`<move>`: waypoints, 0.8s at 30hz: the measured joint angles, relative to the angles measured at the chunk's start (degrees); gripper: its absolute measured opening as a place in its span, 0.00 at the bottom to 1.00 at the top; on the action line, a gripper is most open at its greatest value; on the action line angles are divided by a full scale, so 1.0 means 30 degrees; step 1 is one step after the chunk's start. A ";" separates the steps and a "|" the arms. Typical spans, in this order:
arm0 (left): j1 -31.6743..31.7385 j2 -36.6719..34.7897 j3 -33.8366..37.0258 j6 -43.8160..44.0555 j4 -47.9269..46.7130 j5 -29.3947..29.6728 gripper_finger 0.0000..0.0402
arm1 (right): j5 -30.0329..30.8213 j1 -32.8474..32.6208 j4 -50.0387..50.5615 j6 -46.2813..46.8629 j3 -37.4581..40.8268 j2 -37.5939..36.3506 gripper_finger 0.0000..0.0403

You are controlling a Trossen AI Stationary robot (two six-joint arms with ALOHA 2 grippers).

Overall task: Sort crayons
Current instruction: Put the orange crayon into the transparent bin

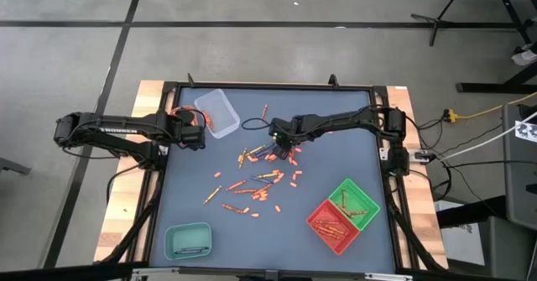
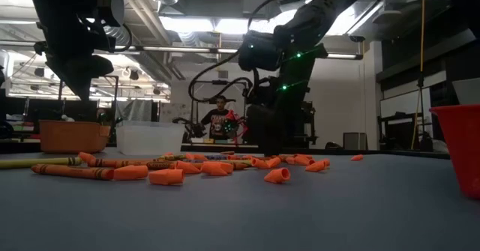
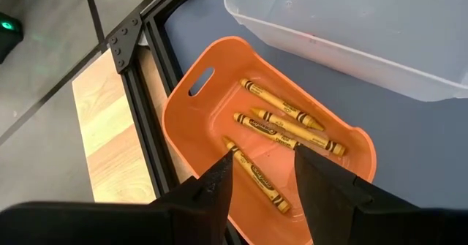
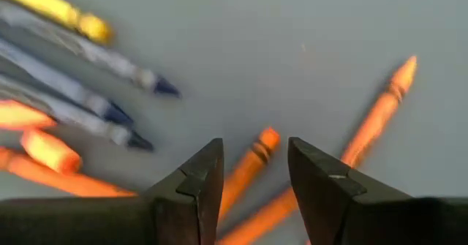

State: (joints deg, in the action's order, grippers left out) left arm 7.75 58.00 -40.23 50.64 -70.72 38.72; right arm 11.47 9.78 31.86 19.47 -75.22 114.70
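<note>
Right wrist view: my right gripper (image 4: 254,173) part open, orange crayon (image 4: 245,170) between fingers; I should lower squarely, then pinch. Left gripper (image 3: 262,173) open, empty, above the orange tray (image 3: 191,113).

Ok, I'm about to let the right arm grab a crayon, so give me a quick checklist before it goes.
1. Right gripper open: ok, jaws apart, nothing held.
2. Orange crayon lined up between the jaws: ok in the right wrist view.
3. Neighbours clear: not ok, a second orange crayon lies close beside one jaw.
4. Left gripper out of the way: ok, open over the orange tray, which holds yellow crayons.
5. Height above the mat: low, close to it.
</note>
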 joint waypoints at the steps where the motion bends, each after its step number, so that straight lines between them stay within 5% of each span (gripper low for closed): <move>1: 0.0000 0.0005 0.0000 0.0000 0.0010 0.0000 0.32 | 0.0019 0.0000 -0.0064 0.0028 -0.0002 0.0179 0.38; 12: -0.0007 0.0005 0.0000 -0.0004 0.0305 0.0000 0.32 | -0.0149 -0.0015 -0.0251 -0.0053 -0.0086 0.0522 0.36; 24: -0.0007 0.0005 0.0000 -0.0004 0.0313 0.0000 0.32 | -0.0300 -0.0022 -0.0968 -0.0074 -0.0036 0.0573 0.12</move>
State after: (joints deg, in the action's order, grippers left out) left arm 7.73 58.02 -40.23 50.63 -69.78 38.72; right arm 10.57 9.72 28.95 19.25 -75.33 116.42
